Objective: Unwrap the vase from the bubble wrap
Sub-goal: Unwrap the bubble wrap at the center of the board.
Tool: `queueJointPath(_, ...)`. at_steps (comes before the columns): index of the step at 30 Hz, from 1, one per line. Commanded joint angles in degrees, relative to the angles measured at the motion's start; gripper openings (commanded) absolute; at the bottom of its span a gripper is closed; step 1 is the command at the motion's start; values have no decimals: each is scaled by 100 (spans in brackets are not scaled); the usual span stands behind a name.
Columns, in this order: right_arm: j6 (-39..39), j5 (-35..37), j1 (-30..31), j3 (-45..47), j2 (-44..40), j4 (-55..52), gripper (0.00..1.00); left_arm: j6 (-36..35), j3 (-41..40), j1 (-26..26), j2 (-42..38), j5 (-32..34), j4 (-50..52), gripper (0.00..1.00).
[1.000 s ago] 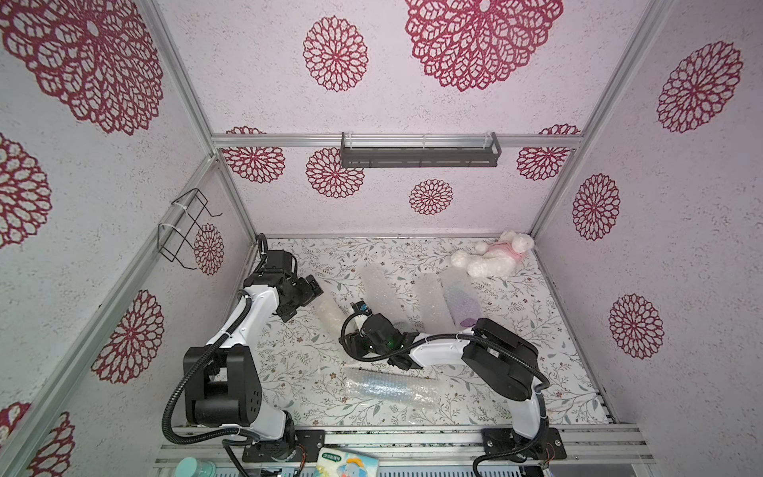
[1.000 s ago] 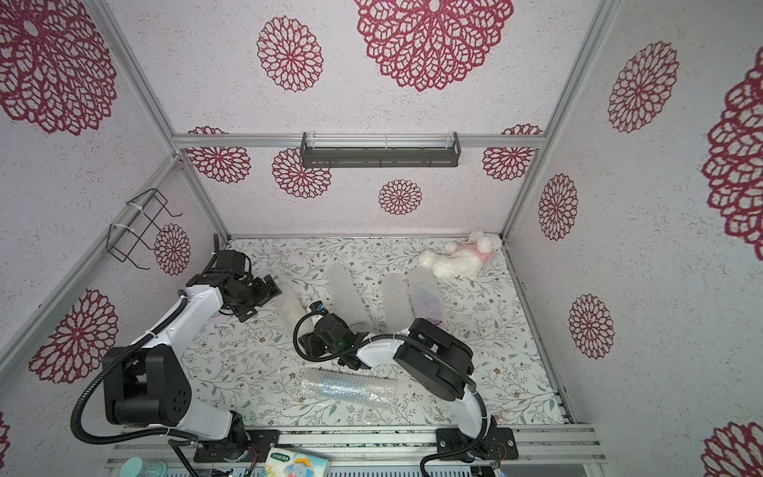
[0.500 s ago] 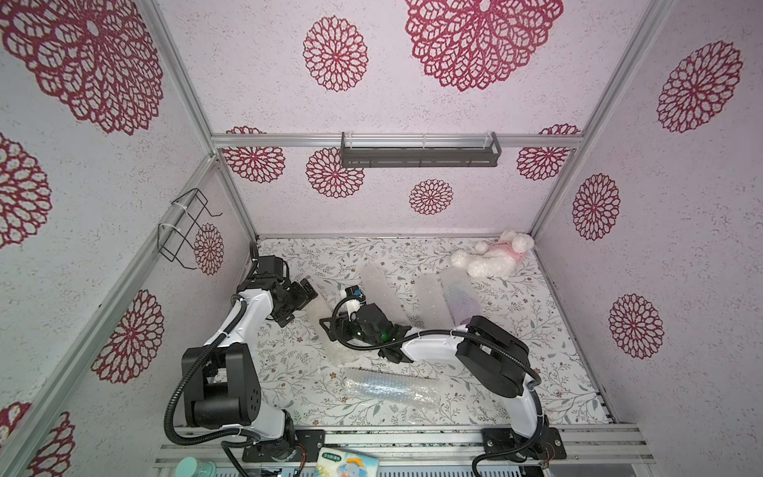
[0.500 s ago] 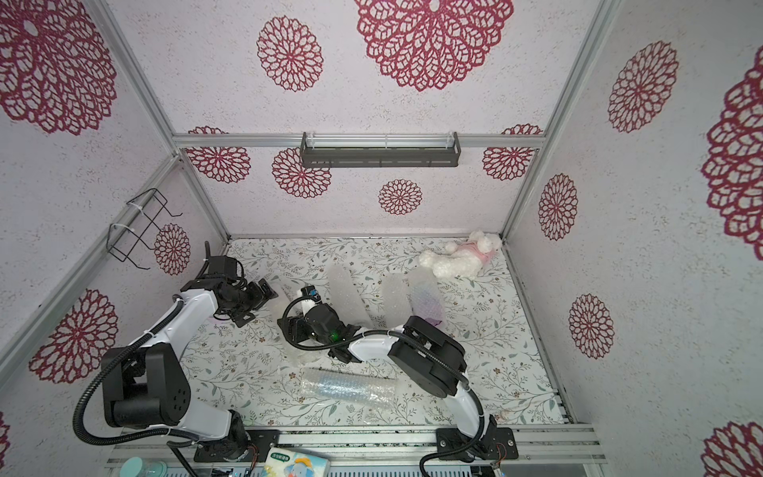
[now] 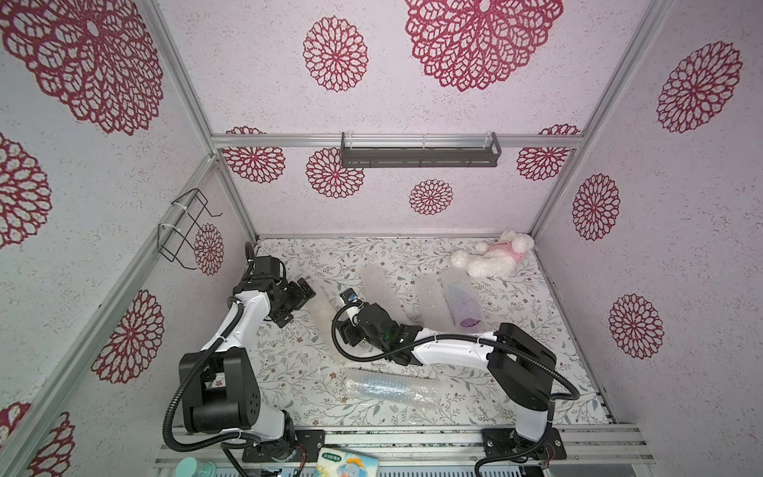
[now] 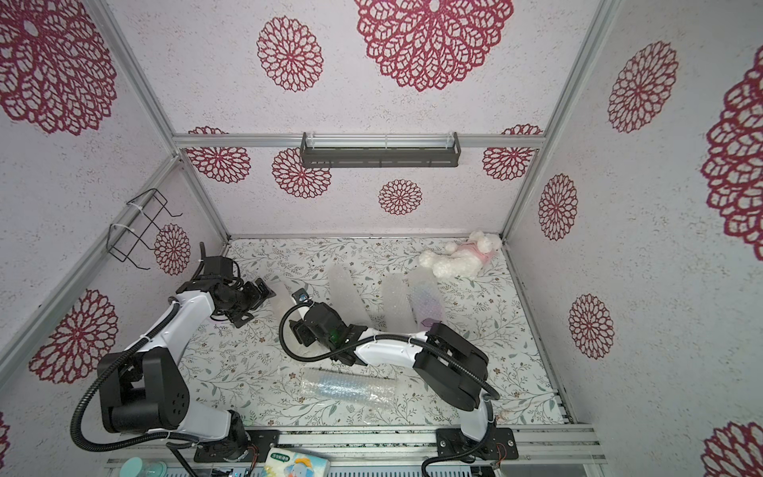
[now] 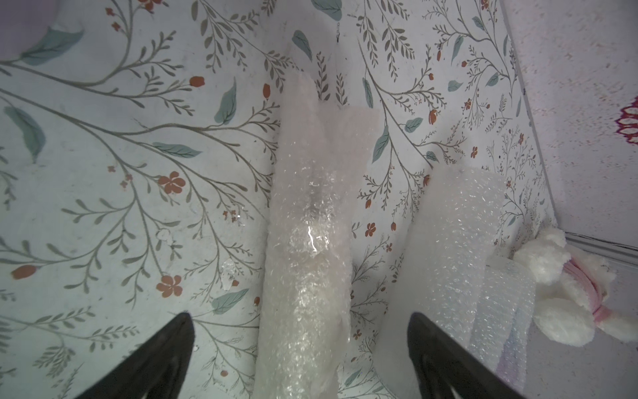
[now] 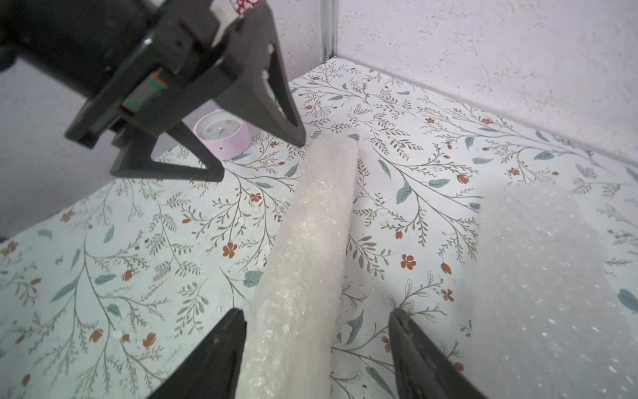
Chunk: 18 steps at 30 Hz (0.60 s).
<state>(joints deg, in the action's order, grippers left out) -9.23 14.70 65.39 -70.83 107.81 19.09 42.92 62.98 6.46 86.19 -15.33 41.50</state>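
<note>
A long roll of whitish bubble wrap [image 5: 320,307] lies on the flowered tabletop between my two arms. What it holds is hidden; only a glint shows through the bubble wrap [image 7: 307,241], so no vase can be made out. My left gripper [image 7: 298,317] is open at the roll's far end, its fingers wide on either side. In a top view the left gripper [image 5: 303,295] sits near the left wall. My right gripper [image 8: 316,319] is open astride the near end of the bubble wrap [image 8: 310,241]. Both fingers stand clear above the roll.
Two more bubble-wrap rolls [image 5: 377,289] [image 5: 429,301] lie further back, beside one with a purple tint [image 5: 460,303]. A bluish wrapped roll [image 5: 390,388] lies near the front edge. A white plush toy [image 5: 491,258] is at the back right, a pink clock [image 8: 222,134] under my left arm.
My right gripper has risen over the near end of the roll, and its jaws have changed width. My left gripper has stayed open at about the same place.
</note>
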Motion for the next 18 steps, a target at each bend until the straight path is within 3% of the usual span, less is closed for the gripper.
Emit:
queueJointPath(1,904,244,242,28,-200,-227,67,135,120,47,55,187,111,99)
queueJointPath(10,1995,403,720,-256,278,-281,64,234,83,48,205,48,37,99)
queueJointPath(18,2390,758,743,-617,895,-220,58,283,48,40,275,-110,-44,99)
